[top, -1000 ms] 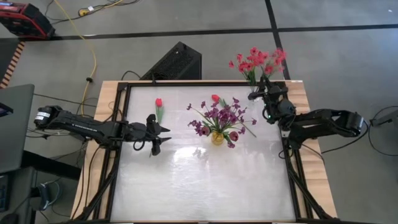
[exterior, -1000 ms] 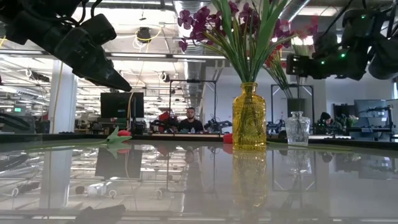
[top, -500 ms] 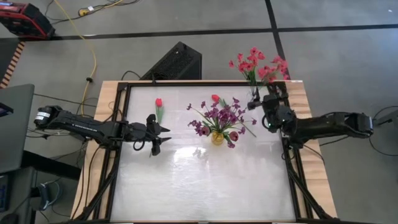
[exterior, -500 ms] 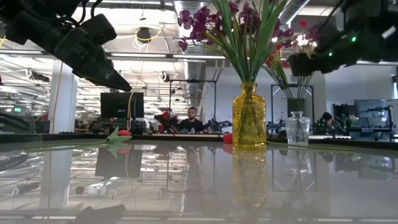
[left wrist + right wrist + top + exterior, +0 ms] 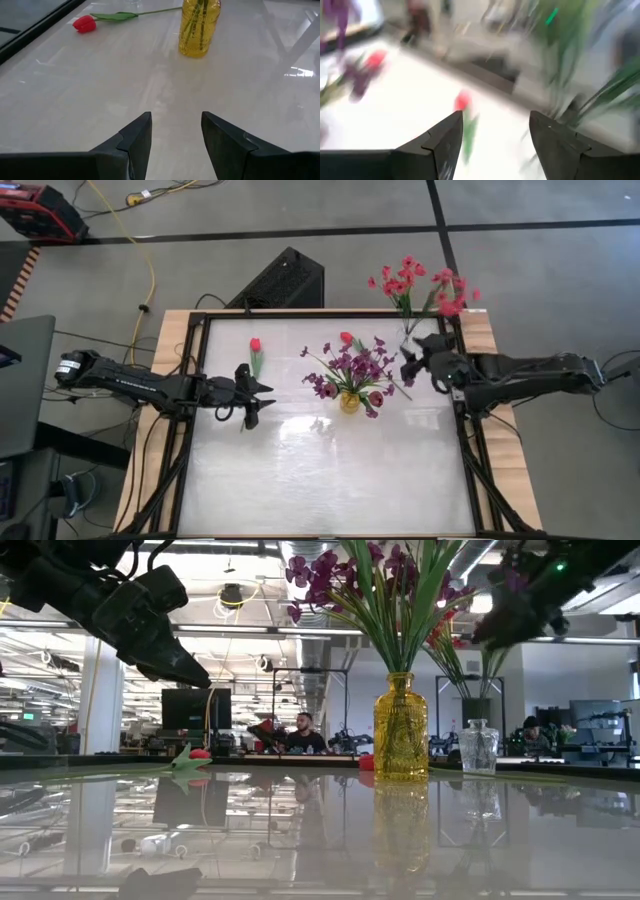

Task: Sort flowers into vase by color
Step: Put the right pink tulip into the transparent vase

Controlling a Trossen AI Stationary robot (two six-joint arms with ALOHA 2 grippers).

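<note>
A yellow vase (image 5: 349, 402) in the middle of the table holds purple flowers (image 5: 355, 365). A clear vase (image 5: 478, 748) at the far right corner holds red flowers (image 5: 420, 285). One red flower (image 5: 255, 350) lies flat on the table at the far left. Another red bloom (image 5: 346, 338) lies just beyond the yellow vase. My left gripper (image 5: 258, 402) hangs open above the table, on the near side of the lying red flower. My right gripper (image 5: 405, 365) is open and holds nothing, between the two vases.
A black box (image 5: 280, 280) stands on the floor beyond the far edge. Black frame rails (image 5: 465, 450) run along the table's sides. The near half of the white table top (image 5: 330, 480) is bare. People (image 5: 305, 730) sit in the room behind.
My right gripper has drawn back from the clear vase toward the table's near edge and a little toward the yellow vase. The red flowers in the clear vase have shifted, with one bloom now leaning farther right.
</note>
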